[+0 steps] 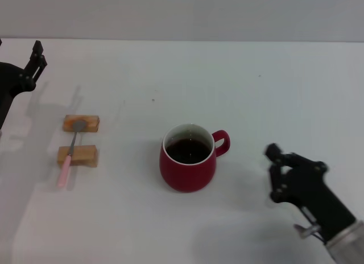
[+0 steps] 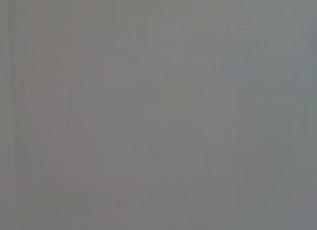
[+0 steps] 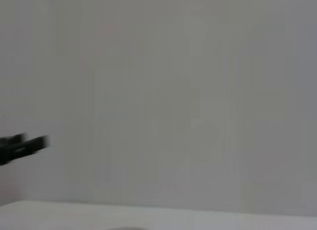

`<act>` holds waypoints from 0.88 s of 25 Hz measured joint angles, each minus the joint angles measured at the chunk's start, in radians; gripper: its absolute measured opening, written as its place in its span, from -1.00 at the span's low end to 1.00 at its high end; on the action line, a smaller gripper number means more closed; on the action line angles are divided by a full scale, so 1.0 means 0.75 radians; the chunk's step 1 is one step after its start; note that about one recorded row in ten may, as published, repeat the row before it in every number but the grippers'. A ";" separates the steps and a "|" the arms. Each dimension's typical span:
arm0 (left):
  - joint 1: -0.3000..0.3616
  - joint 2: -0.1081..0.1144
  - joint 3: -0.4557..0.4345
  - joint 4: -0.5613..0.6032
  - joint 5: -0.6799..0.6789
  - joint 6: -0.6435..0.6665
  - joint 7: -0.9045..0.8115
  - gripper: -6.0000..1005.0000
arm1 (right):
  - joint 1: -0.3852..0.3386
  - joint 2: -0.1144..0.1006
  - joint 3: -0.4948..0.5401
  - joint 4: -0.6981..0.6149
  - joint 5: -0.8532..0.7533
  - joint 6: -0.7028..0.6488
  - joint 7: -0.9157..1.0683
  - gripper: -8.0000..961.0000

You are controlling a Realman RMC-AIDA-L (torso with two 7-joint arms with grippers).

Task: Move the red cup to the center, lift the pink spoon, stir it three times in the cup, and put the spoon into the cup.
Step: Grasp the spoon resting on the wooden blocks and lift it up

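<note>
Near the middle of the white table (image 1: 256, 93) stands the red cup (image 1: 187, 164), upright, its loop handle turned toward the robot's right and dark liquid showing inside the white interior. Judged from where it sits, the first step — bringing the cup to the center — looks done, or needed little doing. Everything after that is left: the pink spoon (image 1: 69, 156) lies untouched well to the cup's left, bridged across two wooden blocks (image 1: 79, 140), its grey bowl resting on the farther block and its pale pink handle running over the nearer one and past it toward the robot. Lifting, three stirs and dropping the spoon into the cup have not begun.

The right gripper (image 1: 277, 173) hangs low just beyond the cup's handle side, near the cup but apart from it — it holds nothing. Its fingers seem drawn close together, though the dark shape is smeared enough that their spread cannot be told with confidence. The left gripper (image 1: 36, 60) sits at the far left edge of the table, beyond the blocks and well clear of the spoon, its two fingers spread wide and nothing between them. Neither wrist view shows anything of the cup or spoon.
</note>
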 joint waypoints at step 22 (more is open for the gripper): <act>0.041 0.004 -0.032 -0.002 -0.002 -0.027 -0.004 0.53 | -0.293 0.002 0.288 -0.156 0.660 -0.508 -0.017 -0.76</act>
